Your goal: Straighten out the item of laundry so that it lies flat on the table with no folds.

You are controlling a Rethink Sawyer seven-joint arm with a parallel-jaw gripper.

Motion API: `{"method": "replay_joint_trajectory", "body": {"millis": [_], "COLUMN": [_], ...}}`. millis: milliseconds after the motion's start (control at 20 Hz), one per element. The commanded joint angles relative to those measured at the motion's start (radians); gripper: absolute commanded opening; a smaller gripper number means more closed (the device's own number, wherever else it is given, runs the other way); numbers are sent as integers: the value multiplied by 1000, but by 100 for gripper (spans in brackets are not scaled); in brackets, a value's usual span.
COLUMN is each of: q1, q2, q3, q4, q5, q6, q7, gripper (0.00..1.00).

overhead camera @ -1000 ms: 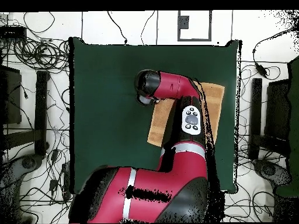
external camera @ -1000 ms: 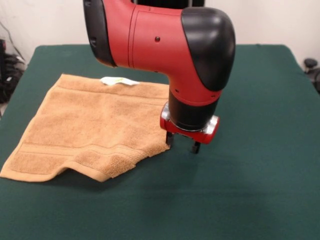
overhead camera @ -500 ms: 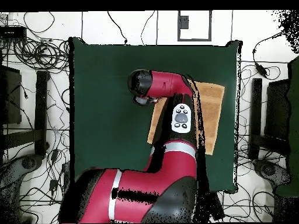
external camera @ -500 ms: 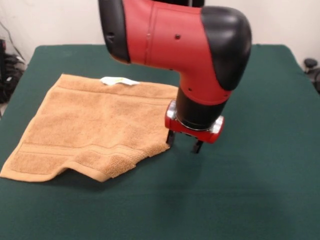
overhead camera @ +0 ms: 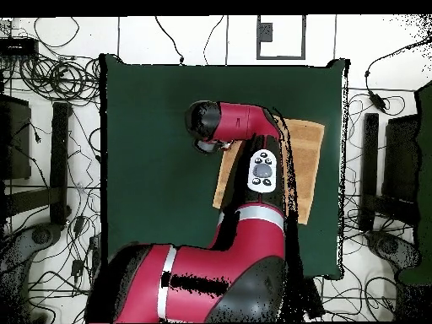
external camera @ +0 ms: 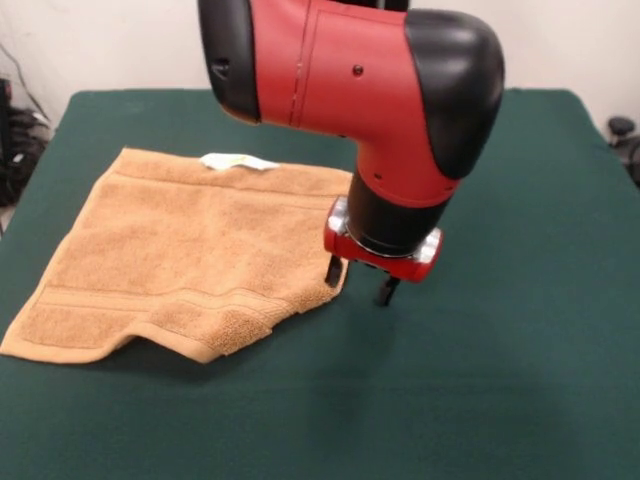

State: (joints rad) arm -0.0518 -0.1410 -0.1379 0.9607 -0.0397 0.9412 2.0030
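Note:
The item of laundry is a tan-orange towel lying on the left half of the green table. It has a small white tag at its far edge. Its near right part is folded over and makes a thick doubled lip. My gripper hangs just above the cloth-covered table at the towel's right corner, open, with one finger against the towel's edge and nothing between the two. In the overhead view the arm covers the gripper and the towel's middle.
Bare green table stretches wide on the side of the gripper away from the towel and in front of it. Cables and equipment lie on the floor around the table. The towel's left corner lies close to the table's edge.
The arm swung away from the towel and rose a little, then the gripper shifted slightly toward the towel's right corner. The towel has not moved.

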Motion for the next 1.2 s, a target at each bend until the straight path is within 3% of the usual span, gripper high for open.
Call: {"method": "replay_joint_trajectory", "body": {"millis": [50,400,700,750,900,1050,1200], "q1": [-51,-32,-33,-32,-57,-69,-77], "q2": [-39,-125,-132,-124,-17,-21,-9], "q3": [31,-22,-19,-20,-5,12,19], "q4": [89,134,157,151,130,160,156], "q5": [-48,-93,-134,-150,-236,-268,-279], "q6": [50,75,26,0,-299,-430,-465], "q7": [-44,-40,-29,-29,11,43,48], "gripper": [100,100,100,100,100,100,100]}}
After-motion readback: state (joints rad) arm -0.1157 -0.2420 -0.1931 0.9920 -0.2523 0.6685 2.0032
